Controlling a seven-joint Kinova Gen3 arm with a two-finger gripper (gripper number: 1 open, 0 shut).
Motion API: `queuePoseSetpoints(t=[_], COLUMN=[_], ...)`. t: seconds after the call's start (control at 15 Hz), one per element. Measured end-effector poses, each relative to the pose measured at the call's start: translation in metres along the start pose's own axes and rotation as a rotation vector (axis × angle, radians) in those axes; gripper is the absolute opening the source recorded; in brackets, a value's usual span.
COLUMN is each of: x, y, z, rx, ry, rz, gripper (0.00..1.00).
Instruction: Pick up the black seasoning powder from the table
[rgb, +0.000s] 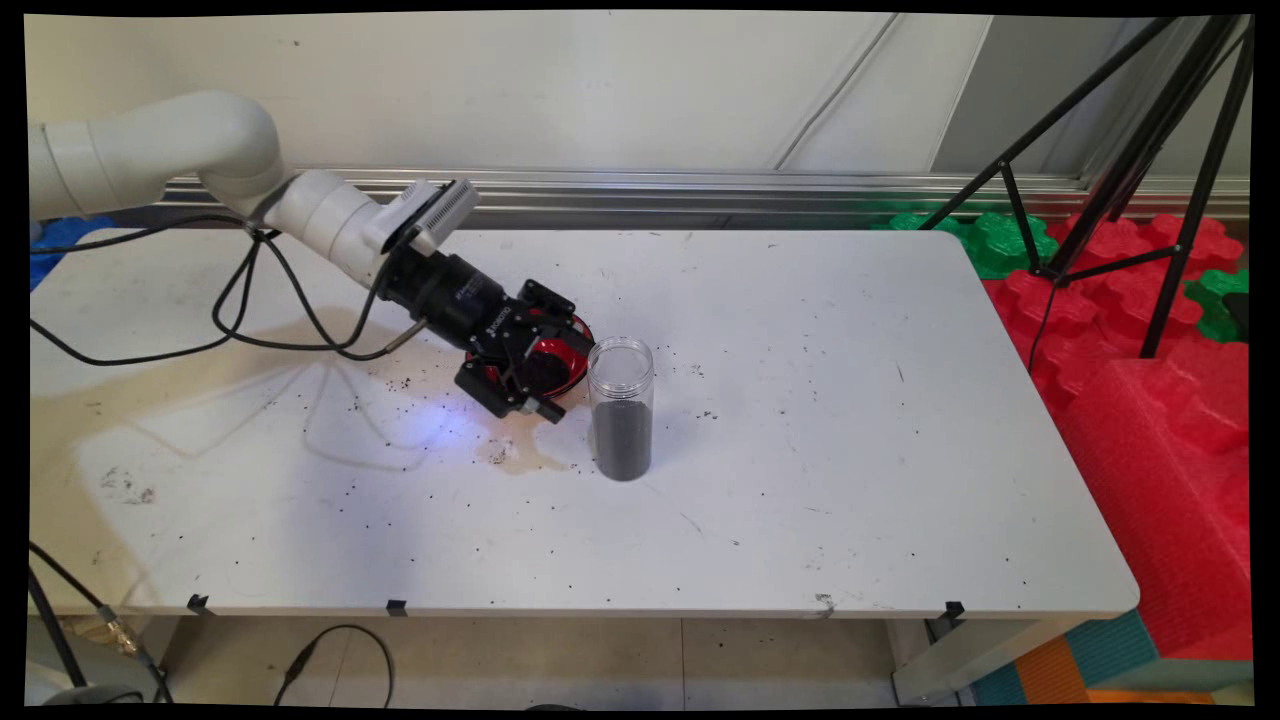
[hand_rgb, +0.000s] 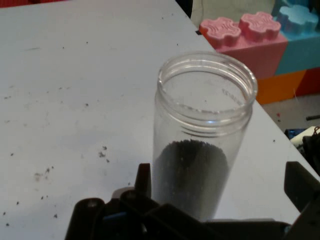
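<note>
Your pincer (rgb: 548, 372) sat low, fingers apart, with the open clear jar (rgb: 620, 408) upright just beside it toward the surface's (rgb: 850, 450) right, a red bowl (rgb: 572, 345) behind.

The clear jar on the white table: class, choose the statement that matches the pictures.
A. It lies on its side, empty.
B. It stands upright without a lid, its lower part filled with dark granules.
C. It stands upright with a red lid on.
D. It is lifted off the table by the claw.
B: the jar stands open-mouthed on the table, with dark granules in its lower part.
</note>
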Motion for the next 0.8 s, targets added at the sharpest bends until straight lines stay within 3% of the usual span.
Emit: queuePoseSetpoints(t=[0.8], x=[-0.004], y=[-0.015], z=[0.037], rx=[-0.015], ry=[0.055], rz=[-0.037], gripper=[1.00])
